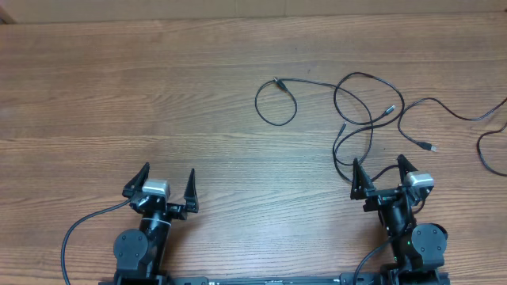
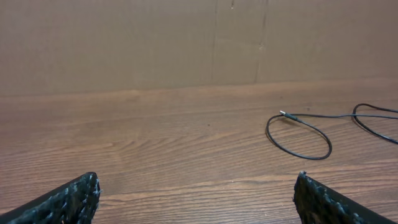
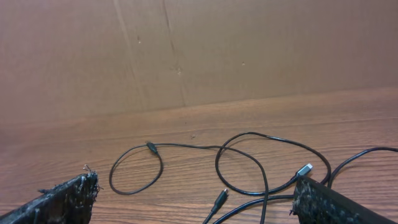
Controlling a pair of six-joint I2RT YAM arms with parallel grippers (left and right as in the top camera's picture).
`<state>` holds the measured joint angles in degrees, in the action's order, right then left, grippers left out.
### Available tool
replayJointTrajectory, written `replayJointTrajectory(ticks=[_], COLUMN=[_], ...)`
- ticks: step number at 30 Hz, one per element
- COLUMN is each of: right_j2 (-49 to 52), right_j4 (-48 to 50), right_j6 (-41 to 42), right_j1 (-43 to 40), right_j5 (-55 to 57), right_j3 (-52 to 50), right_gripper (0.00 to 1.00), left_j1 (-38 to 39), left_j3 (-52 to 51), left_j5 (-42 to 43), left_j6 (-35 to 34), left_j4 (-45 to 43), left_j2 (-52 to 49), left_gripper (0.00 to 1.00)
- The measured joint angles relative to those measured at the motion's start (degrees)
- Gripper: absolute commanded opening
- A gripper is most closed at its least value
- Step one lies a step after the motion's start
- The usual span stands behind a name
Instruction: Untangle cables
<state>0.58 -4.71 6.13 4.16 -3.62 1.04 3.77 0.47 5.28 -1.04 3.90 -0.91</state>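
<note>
On the right half of the brown wood-grain table (image 1: 119, 95), found the thin black flexible cables (image 1: 370, 120) with small plugs at their ends. Spread in loose overlapping loops, laid left to right as a group and running off the right edge of the overhead view. Nearest strands directly ahead of the right gripper (image 1: 379, 162), just beside its fingertips; jaws at full spread, holding nothing. Noted the left gripper (image 1: 169, 170) likewise wide apart and empty, well apart from the leftmost loop, ahead and to its right. Judged nearer: right arm, by a short forward reach.
</note>
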Motion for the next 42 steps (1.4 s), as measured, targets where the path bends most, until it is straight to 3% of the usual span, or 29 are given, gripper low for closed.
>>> replayJointTrajectory(ticks=[42], right_j2=[0.0], right_j4=[0.0], right_j6=[0.0], right_j1=[0.0], right_j5=[0.0], right_j3=[0.0], right_gripper=[1.00], left_j1=[0.0], left_j3=[0.0], left_j5=[0.0], left_j6=[0.0], left_j4=[0.0], left_j2=[0.0], left_gripper=[0.99])
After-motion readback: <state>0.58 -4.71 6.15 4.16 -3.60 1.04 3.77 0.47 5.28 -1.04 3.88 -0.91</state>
